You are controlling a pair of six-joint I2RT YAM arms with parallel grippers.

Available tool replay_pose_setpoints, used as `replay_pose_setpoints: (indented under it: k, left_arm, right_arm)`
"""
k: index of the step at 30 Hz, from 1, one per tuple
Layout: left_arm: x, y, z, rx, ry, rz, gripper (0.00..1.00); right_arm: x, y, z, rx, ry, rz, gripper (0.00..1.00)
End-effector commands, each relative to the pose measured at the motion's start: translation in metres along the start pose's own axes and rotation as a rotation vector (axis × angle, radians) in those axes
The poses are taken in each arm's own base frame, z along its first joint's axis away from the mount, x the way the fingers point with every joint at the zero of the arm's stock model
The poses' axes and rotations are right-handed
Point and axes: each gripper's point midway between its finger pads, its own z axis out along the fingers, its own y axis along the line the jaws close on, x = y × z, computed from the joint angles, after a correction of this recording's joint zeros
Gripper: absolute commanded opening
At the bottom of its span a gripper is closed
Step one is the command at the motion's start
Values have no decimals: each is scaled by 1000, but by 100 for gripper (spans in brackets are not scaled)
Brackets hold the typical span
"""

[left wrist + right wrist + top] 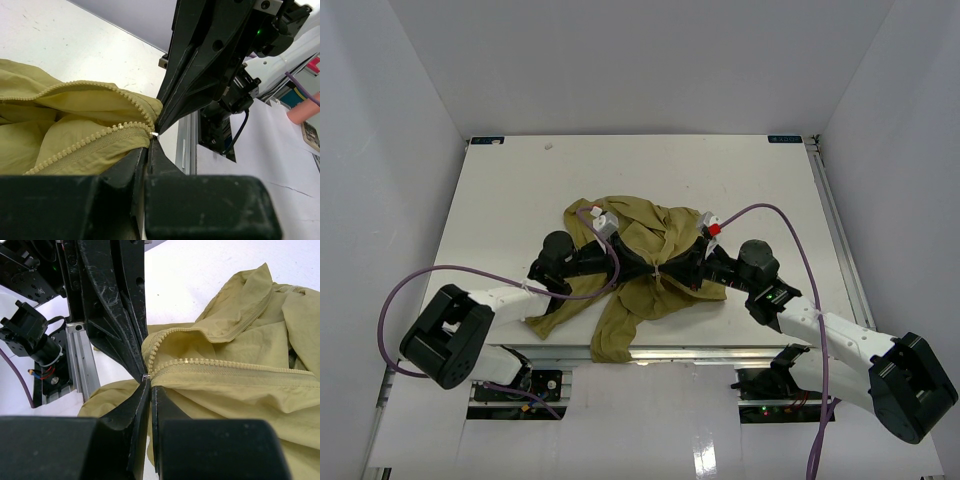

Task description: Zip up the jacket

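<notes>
Two black grippers are seen meeting tip to tip over the middle of a thin olive-green cloth jacket [640, 240]. The jacket is crumpled on a white table [520, 190], with one sleeve draped past the near edge. The left gripper [151, 140] stands almost closed at the lower end of the jacket's pale zipper teeth [95, 140]. Cloth appears to be pinched there, though the contact is masked by the fingers themselves. The right gripper [149, 382] is clenched on the same end of the jacket from the opposite side. A small silver piece [145, 376] is glimpsed between the tips, too small to be made out. The sleeves are stretched toward the near edge, and the zipper's far run is cut off by both wrist views.
</notes>
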Motion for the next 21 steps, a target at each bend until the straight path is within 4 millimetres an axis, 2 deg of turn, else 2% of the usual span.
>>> replay_pose_setpoints:
  k: [1, 5, 8, 15, 21]
  left_arm:
    - [-5, -5, 8, 24, 13, 26, 1]
    - [-5, -7, 8, 19, 29, 53, 0]
    - [0, -7, 8, 7, 61, 70, 0]
    - [7, -22, 8, 92, 94, 97, 0]
    - [10, -24, 7, 113, 110, 107, 0]
  right_arm:
    - [-21, 12, 2, -49, -68, -37, 8]
    - [-20, 9, 2, -37, -51, -38, 8]
    - [-27, 6, 1, -10, -57, -49, 8]
    - [-34, 7, -3, 3, -66, -78, 8]
    - [-37, 5, -7, 15, -74, -96, 8]
